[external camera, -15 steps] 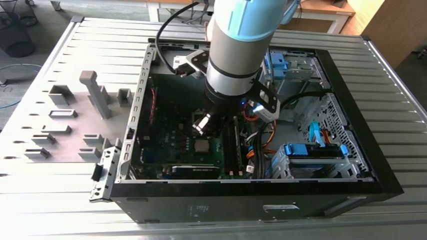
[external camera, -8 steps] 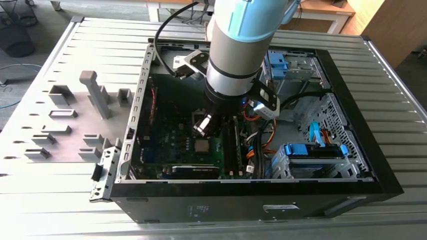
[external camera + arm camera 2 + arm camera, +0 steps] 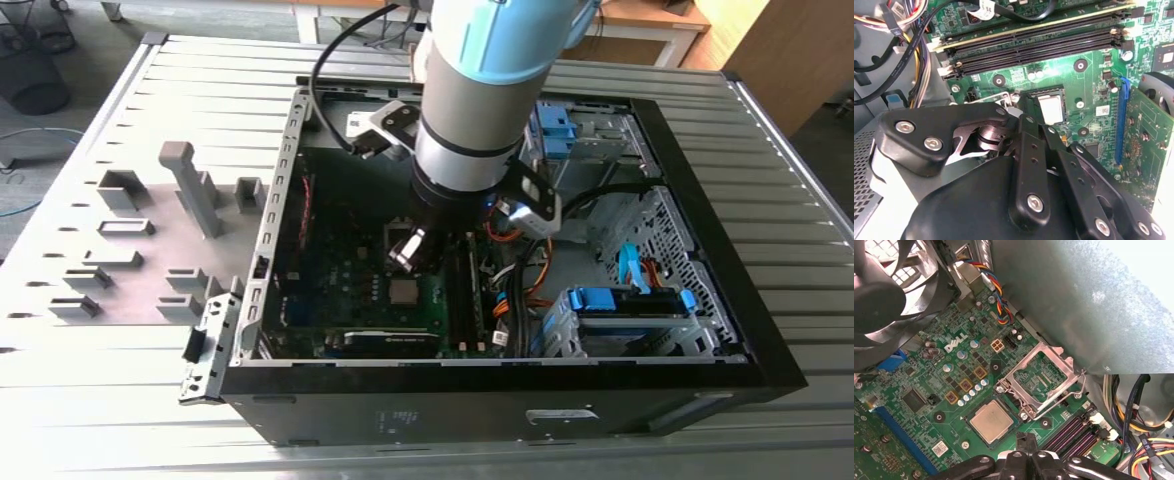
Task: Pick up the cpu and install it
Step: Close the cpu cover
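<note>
The cpu, a small square chip with a silvery top, lies flat in its socket on the green motherboard. It shows too in the second wrist view and the exterior view. The socket's hinged metal frame stands swung open beside the chip, its wire lever raised. My gripper hangs just above the board at the chip's edge, shut with nothing in it and apart from the chip. It appears in the exterior view and the second wrist view.
The board lies inside an open computer case on a slatted metal table. Memory slots, cable bundles, a fan and blue drive bays crowd the socket. Grey holder blocks stand at the exterior view's left.
</note>
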Controlling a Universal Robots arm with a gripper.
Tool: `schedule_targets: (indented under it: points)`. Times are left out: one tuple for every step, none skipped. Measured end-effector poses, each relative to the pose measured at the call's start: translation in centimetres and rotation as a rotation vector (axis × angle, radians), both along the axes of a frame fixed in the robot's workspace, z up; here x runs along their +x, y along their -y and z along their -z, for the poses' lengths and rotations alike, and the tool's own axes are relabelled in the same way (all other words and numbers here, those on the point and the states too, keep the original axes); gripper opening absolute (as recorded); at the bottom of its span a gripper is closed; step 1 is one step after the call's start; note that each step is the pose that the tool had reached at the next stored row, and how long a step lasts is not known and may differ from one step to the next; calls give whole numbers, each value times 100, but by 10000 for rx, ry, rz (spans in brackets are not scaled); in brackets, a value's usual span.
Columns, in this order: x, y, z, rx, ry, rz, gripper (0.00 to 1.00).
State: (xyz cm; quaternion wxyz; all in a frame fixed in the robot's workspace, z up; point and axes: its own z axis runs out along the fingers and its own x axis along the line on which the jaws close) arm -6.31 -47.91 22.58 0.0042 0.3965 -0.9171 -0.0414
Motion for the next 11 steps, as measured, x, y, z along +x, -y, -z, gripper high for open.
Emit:
schedule_targets:
  points:
    - [6, -1, 1, 0, 0, -39, 11]
    - [11, -2, 3, 0, 0, -84, 11]
    - [14, -3, 5, -2, 0, -139, 11]
    - [15, -3, 7, -3, -1, -208, 11]
    - [16, -3, 11, -2, -1, -304, 11]
    - [18, -3, 15, -1, 0, -388, 11]
    - [20, -4, 19, -1, 0, -461, 11]
    - [21, -5, 22, -2, -1, -523, 11]
    - [24, -7, 25, -3, -1, -573, 11]
    - [28, -9, 28, -2, 0, -614, 11]
    - [35, -12, 30, -1, 0, -643, 11]
